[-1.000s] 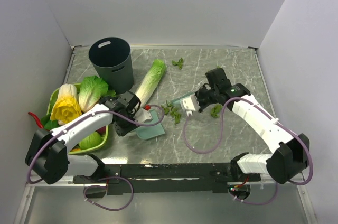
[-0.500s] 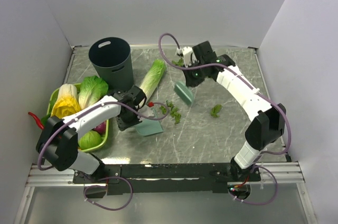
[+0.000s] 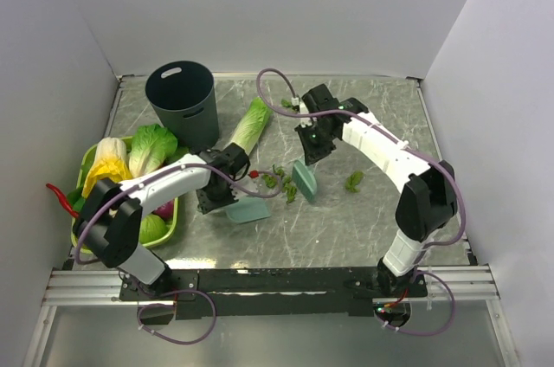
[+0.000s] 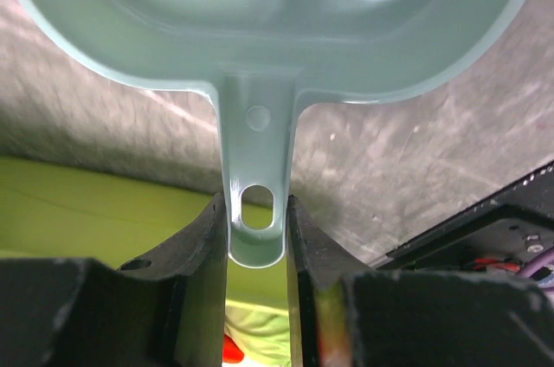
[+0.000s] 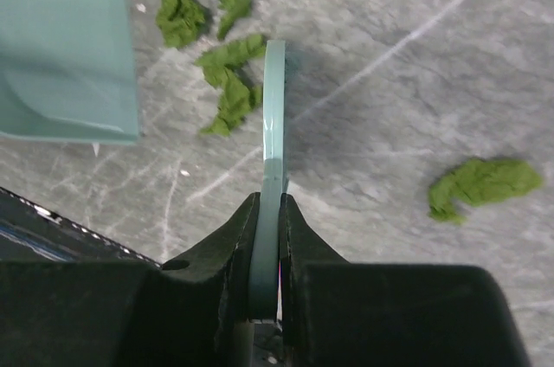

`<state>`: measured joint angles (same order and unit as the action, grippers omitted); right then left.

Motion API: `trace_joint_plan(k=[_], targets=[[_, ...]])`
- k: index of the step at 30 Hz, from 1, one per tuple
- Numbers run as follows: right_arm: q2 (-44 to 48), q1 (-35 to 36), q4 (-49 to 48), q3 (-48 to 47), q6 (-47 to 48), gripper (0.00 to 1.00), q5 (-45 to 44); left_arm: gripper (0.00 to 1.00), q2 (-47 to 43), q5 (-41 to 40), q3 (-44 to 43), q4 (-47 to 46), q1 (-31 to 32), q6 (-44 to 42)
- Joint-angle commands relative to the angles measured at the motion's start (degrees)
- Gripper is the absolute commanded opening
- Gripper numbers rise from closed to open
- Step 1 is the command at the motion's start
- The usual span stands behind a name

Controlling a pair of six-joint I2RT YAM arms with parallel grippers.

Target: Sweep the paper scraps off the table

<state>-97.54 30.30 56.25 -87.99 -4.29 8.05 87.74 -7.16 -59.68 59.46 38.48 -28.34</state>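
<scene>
Dark-green paper scraps lie on the grey marble table [image 3: 381, 228]: a cluster [image 3: 281, 182] mid-table, one [image 3: 354, 181] to its right, one [image 3: 290, 103] at the back. In the right wrist view the cluster [image 5: 229, 81] touches the left side of the teal brush [image 5: 273, 116], and a lone scrap [image 5: 480, 185] lies to the right. My right gripper [image 5: 269, 202] [image 3: 309, 157] is shut on the brush [image 3: 304, 181]. The teal dustpan [image 3: 249, 209] [image 5: 65, 55] rests left of the cluster. On its handle [image 4: 257, 220] my left gripper [image 4: 257, 207] [image 3: 227, 196] is shut.
A dark bin [image 3: 180, 103] stands at the back left, a long pale cabbage [image 3: 249, 129] beside it. A lime tray [image 3: 171, 218] [image 4: 86, 202] of vegetables sits at the left edge, with a red chili [image 3: 61, 198] beyond it. White walls enclose the table.
My right arm has lowered the brush a little beside the scrap cluster. The left gripper and dustpan shifted slightly toward the back.
</scene>
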Motion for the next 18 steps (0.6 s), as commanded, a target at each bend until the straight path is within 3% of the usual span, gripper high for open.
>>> trace_joint_plan(k=[1, 6, 9, 18], targets=[[-2.83, 3.0, -2.02, -2.19, -3.09, 0.0, 2.22, 0.01, 3.65, -1.01, -3.68, -2.42, 2.56, 1.79], [-4.51, 5.46, -1.24, -7.1, 0.94, 0.0, 20.23, 0.01, 7.26, -0.4, -7.81, -3.03, 3.0, 3.46], [-1.97, 3.64, -0.27, -7.99, 1.13, 0.0, 22.7, 0.01, 7.0, -0.05, -7.21, -4.43, 3.0, 3.73], [5.77, -1.47, 2.2, -5.79, 5.44, 0.0, 18.23, 0.01, 1.64, -0.49, -0.62, -6.55, 2.83, 3.73]])
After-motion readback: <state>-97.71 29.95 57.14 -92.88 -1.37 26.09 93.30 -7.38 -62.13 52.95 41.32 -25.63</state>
